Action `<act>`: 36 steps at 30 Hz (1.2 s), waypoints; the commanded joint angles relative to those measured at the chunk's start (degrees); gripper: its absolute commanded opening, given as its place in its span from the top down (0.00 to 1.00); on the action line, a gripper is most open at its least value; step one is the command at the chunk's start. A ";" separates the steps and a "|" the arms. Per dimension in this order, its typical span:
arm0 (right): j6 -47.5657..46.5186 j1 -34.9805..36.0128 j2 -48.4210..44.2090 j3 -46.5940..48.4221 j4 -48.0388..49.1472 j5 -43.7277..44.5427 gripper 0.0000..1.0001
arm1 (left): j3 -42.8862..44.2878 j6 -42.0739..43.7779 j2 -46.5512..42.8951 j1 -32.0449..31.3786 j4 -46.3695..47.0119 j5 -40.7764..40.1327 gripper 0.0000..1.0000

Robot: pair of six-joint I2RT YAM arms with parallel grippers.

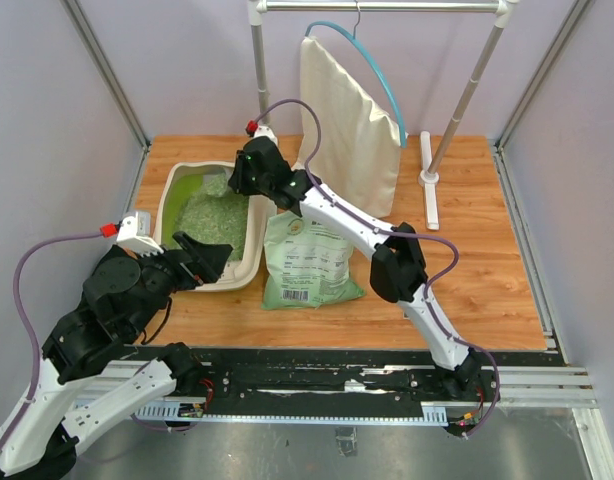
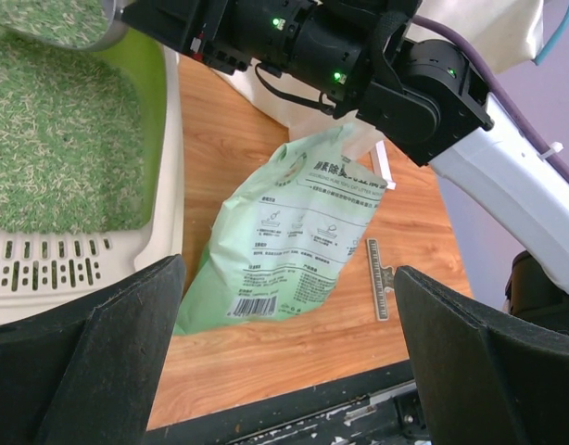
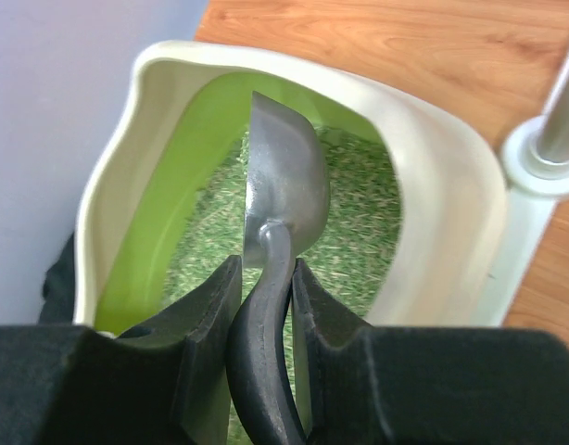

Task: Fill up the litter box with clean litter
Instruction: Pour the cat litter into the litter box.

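Observation:
The beige litter box (image 1: 167, 205) with a lime-green interior sits at the table's left and holds a bed of pale green litter (image 1: 212, 215). My right gripper (image 1: 245, 172) is over the box's far right corner, shut on the dark handle of a grey metal scoop (image 3: 286, 185). The scoop's bowl is turned on edge above the litter (image 3: 363, 232) inside the box (image 3: 442, 185). My left gripper (image 1: 212, 258) is open and empty at the box's near end. Between its fingers the left wrist view (image 2: 289, 324) shows a green printed bag on the table, with the box (image 2: 164, 232) and its litter (image 2: 62, 139) to the left.
A flat green printed bag (image 1: 307, 258) lies right of the box, and it also shows in the left wrist view (image 2: 294, 222). A metal clip (image 2: 379, 278) lies beside it. A cream cloth bag (image 1: 347, 120) hangs on a rack whose white base (image 1: 429, 180) stands at the back right.

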 commanded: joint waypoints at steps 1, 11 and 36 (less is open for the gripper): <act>-4.08 -0.71 -4.59 -2.27 1.84 3.64 0.99 | 0.26 0.18 0.80 0.27 2.50 -0.11 0.00; -7.65 -0.30 -13.29 -11.78 -0.38 5.12 0.99 | 0.14 -0.50 1.21 0.27 2.48 1.04 0.00; -12.76 7.97 -15.85 -12.93 -9.17 -6.73 0.99 | 1.14 -0.94 0.34 0.27 1.71 1.18 0.00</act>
